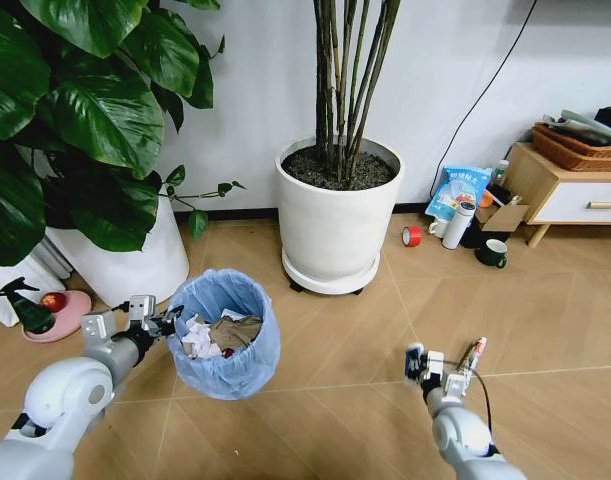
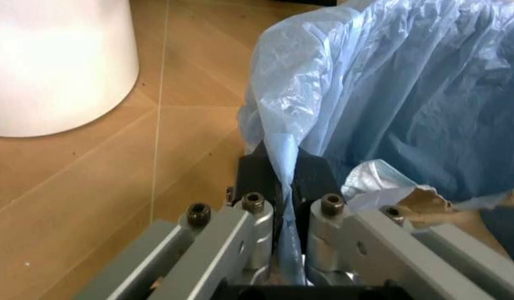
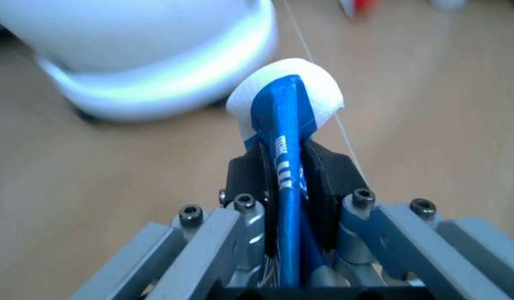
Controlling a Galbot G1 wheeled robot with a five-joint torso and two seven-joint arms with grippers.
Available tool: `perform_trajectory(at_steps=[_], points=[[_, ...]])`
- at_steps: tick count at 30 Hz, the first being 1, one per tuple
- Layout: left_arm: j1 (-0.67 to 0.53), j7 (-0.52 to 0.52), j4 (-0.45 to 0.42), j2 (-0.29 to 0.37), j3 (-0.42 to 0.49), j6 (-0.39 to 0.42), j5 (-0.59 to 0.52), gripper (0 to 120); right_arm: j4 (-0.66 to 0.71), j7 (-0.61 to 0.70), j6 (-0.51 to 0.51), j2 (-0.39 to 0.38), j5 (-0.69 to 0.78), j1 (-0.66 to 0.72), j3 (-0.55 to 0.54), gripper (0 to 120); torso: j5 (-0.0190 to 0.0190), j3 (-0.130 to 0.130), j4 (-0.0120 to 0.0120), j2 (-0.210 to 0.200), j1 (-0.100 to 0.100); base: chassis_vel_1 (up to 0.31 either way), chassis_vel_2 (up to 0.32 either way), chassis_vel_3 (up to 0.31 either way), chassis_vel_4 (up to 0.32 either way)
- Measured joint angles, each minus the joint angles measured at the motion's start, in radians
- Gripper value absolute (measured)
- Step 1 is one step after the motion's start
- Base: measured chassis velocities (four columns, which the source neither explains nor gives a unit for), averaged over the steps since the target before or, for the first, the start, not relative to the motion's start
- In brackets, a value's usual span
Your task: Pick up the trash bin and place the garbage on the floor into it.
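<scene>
The trash bin, lined with a crinkly light-blue bag, stands left of centre on the herringbone floor. It holds crumpled white paper and brownish scraps. My left gripper is shut on the bin's left rim; in the left wrist view the gripper pinches the bag edge. My right gripper hovers low at the right, well apart from the bin. It is shut on a blue-and-white wrapper. A small tube lies just right of it.
A large white pot with bare stems stands behind the bin. A leafy plant's pot, a spray bottle and a pink dish are at left. A red tape roll, white bottle, mug and cabinet are at back right.
</scene>
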Motion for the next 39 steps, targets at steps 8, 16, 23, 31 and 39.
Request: perform_trajectory(at_steps=[8, 16, 23, 31, 39], points=[[-0.003, -0.002, 0.0, -0.003, 0.015, 0.001, 0.003, 0, 0.22, -0.045, -0.054, -0.118, 0.096, 0.137, -0.153, 10, 0.0, 0.0, 0.0, 0.0, 0.0, 0.0, 0.0, 0.0, 0.0], [-0.007, -0.003, 0.0, 0.003, 0.024, 0.003, -0.005, 0, 0.261, -0.083, -0.122, -0.141, 0.238, 0.411, -0.424, 10, -0.0002, 0.0, -0.0001, 0.0, 0.0, 0.0, 0.0, 0.0, 0.0], [-0.014, -0.003, -0.002, 0.007, 0.035, 0.007, -0.013, 0, 0.232, -0.083, -0.125, -0.066, 0.3, 0.6, -0.64, 10, 0.0, 0.0, 0.0002, 0.0, 0.0, 0.0, 0.0, 0.0, 0.0], [-0.021, -0.004, 0.006, 0.009, 0.037, 0.007, -0.013, 0, 0.176, -0.083, -0.13, 0.002, 0.304, 0.659, -0.81, 10, -0.0001, 0.0, 0.0002, 0.0, 0.0, 0.0, 0.0, 0.0, 0.0], [-0.023, -0.002, 0.009, 0.012, 0.032, 0.007, -0.014, 0, 0.104, -0.054, -0.132, 0.028, 0.238, 0.649, -0.858, 15, 0.0, 0.0, -0.0001, 0.0, 0.0, 0.0, 0.0, 0.0, 0.0]])
